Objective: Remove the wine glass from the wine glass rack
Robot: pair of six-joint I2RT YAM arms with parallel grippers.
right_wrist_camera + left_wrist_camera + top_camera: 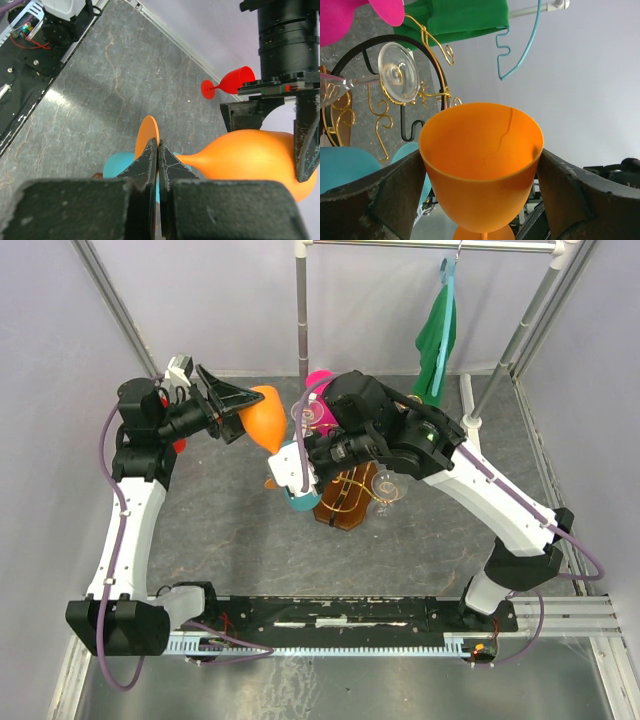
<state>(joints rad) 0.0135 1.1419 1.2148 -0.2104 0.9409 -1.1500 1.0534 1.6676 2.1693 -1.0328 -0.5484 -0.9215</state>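
Observation:
An orange wine glass (262, 416) lies sideways in the air, just left of the wine glass rack (341, 508) with its brown base and gold wire arms (431, 46). My left gripper (232, 406) is shut on its bowl (482, 160), one finger on each side. My right gripper (159, 150) is shut on the edge of the glass's round foot (148, 136); the bowl (255, 155) shows to the right. I cannot tell whether the glass still touches a rack arm.
On the rack hang a clear glass (397, 72), a pink one (318, 390) and a teal one (300, 498). A red glass (232, 81) lies on the table at the far left. A green cloth (436, 335) on a teal hanger hangs from the grey rail behind.

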